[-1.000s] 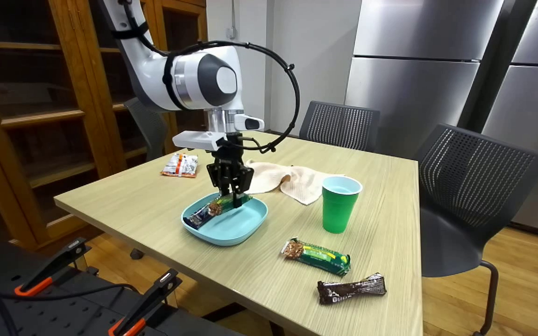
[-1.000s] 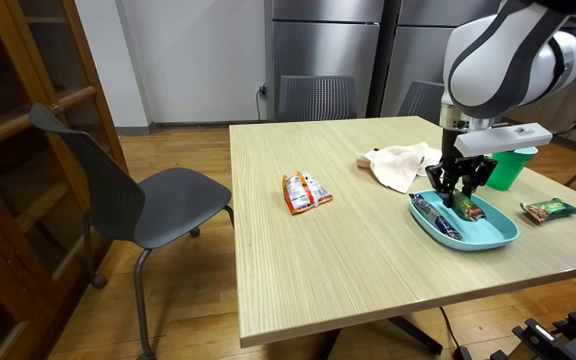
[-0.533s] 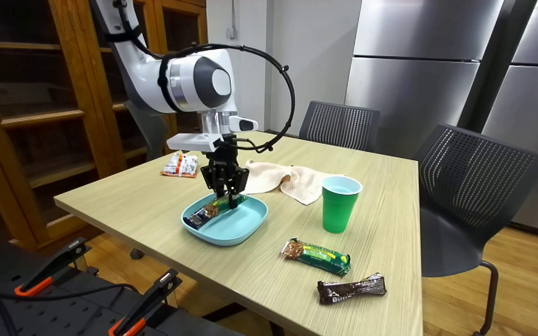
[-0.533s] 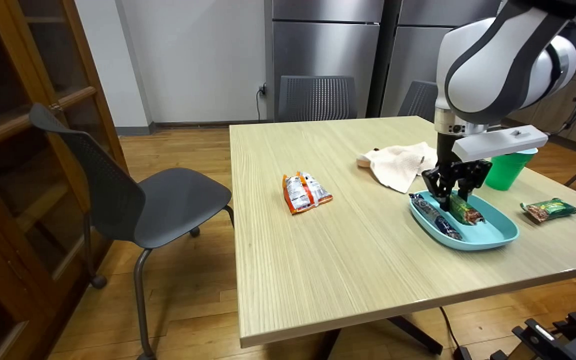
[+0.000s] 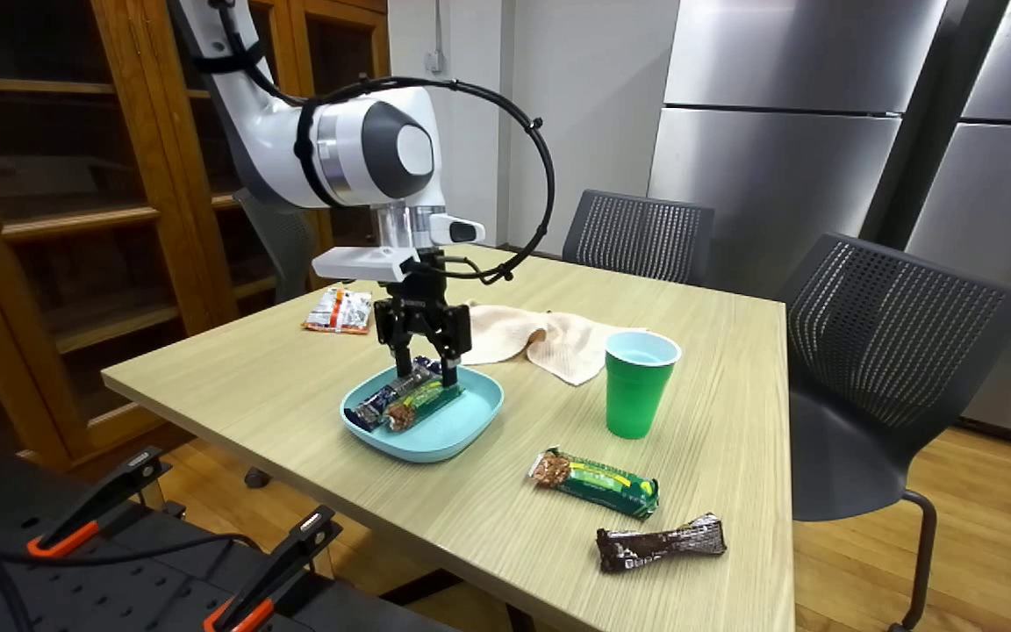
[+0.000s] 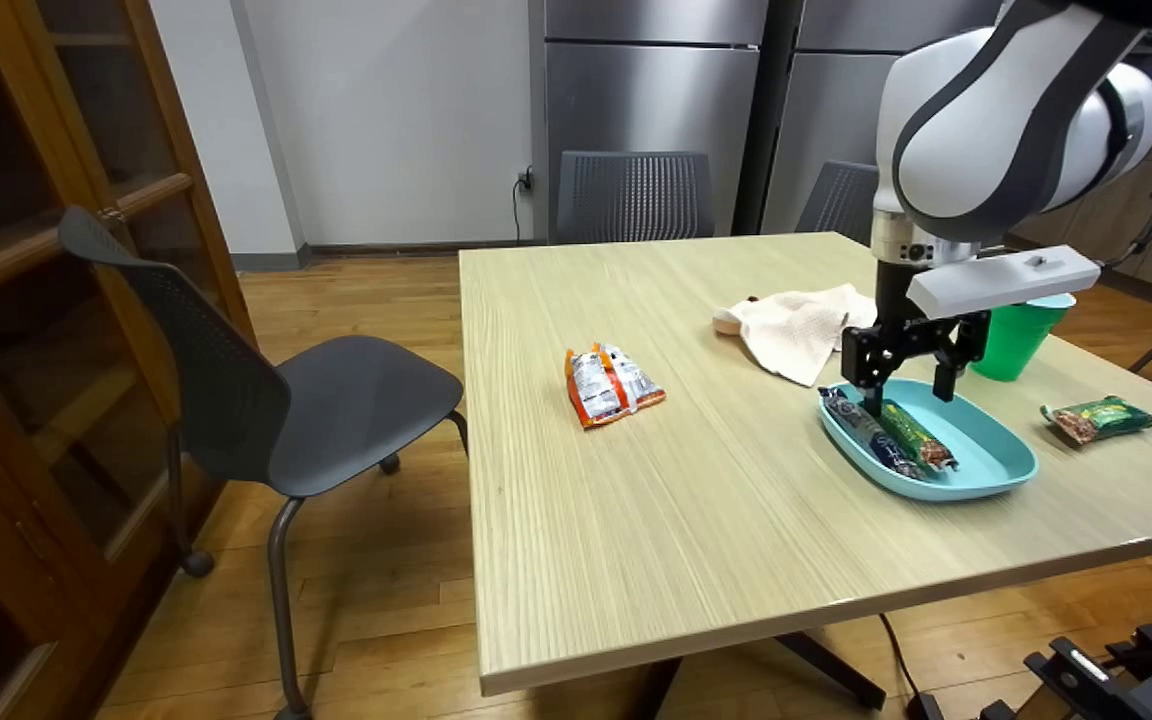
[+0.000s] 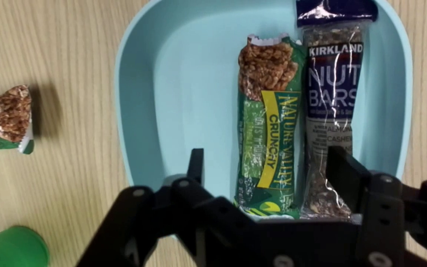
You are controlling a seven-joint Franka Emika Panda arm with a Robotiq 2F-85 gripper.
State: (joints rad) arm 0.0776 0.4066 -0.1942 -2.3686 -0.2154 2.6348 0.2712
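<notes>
My gripper is open and empty above a light blue tray. It also shows above the tray in both exterior views. A green granola bar lies in the tray, between and below the fingers. A dark blue nut bar lies beside it, nearly parallel, along one side of the tray. In the wrist view the right finger covers part of the nut bar. Both bars show in an exterior view, the green bar next to the nut bar.
A second green bar and a brown wrapped bar lie on the table. A green cup stands near them. A cream cloth lies behind the tray. A silver and orange packet lies farther off. Chairs surround the table.
My gripper shifted slightly toward the nut bar's side, then its fingers opened. The green bar came out of the fingers and now lies in the tray beside the nut bar.
</notes>
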